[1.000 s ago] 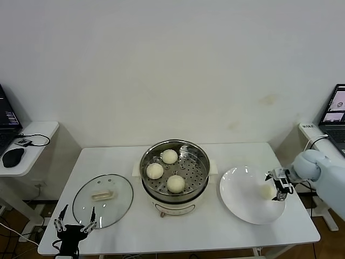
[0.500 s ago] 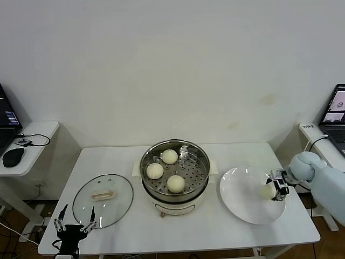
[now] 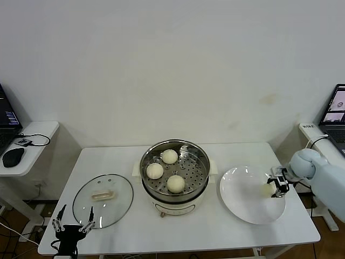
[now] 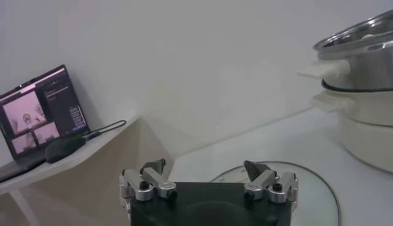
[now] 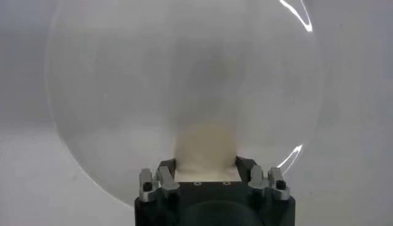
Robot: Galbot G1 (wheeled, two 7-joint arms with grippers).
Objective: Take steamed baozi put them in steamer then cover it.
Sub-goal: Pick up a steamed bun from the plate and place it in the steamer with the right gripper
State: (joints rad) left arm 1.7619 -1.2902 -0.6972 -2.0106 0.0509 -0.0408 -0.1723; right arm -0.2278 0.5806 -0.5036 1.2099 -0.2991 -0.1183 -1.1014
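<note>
Three steamed baozi point(image 3: 169, 156) point(image 3: 154, 170) point(image 3: 176, 183) lie in the shiny steamer point(image 3: 200, 160) at the table's middle. A fourth baozi point(image 3: 267, 189) point(image 5: 205, 151) sits on the right part of the white plate point(image 3: 242, 199) point(image 5: 123, 92), and my right gripper point(image 3: 274, 189) point(image 5: 206, 167) is shut on it, jaws pressed against both its sides. The glass cover point(image 3: 103, 200) with its cream handle point(image 3: 102, 194) lies flat on the table's left. My left gripper point(image 3: 74, 225) point(image 4: 205, 169) waits open above the table's front left edge, near the cover's rim point(image 4: 295, 167).
The steamer's white pot base point(image 4: 368, 120) rises close beside the cover. A side shelf on the left carries a laptop point(image 4: 40, 110) and a mouse point(image 3: 13, 157). Another laptop point(image 3: 335, 116) stands at the far right, behind my right arm.
My right gripper has shut on the baozi on the plate. The left arm has not moved.
</note>
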